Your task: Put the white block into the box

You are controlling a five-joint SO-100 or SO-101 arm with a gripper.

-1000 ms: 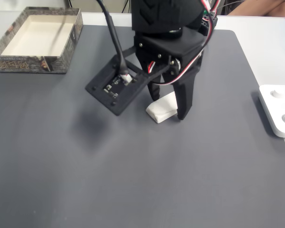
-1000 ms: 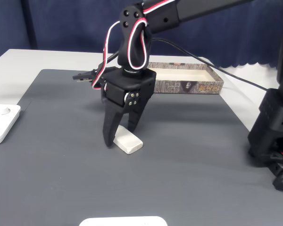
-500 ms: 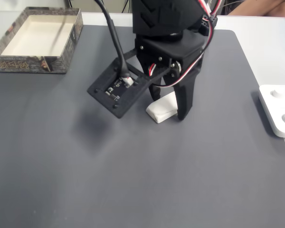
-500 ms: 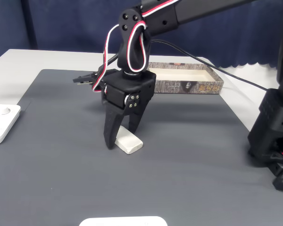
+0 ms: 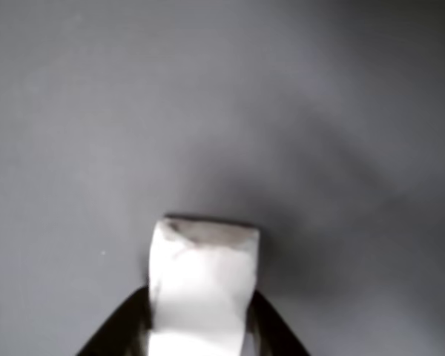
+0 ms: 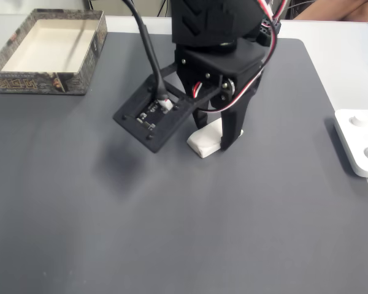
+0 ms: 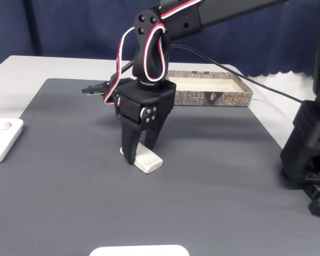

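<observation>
Dark grey matting covers the table and carries the black arm and, at its far corner, the patterned cardboard box, which lies well apart from the work. The gripper stands nearly upright with its fingers closed in on the white block, which lies on the mat; in the other view the block sits between the two dark fingertips, touching both. The hold appears to fall near one end of the block, so a lift may tilt it or let it slip before the box is reached.
</observation>
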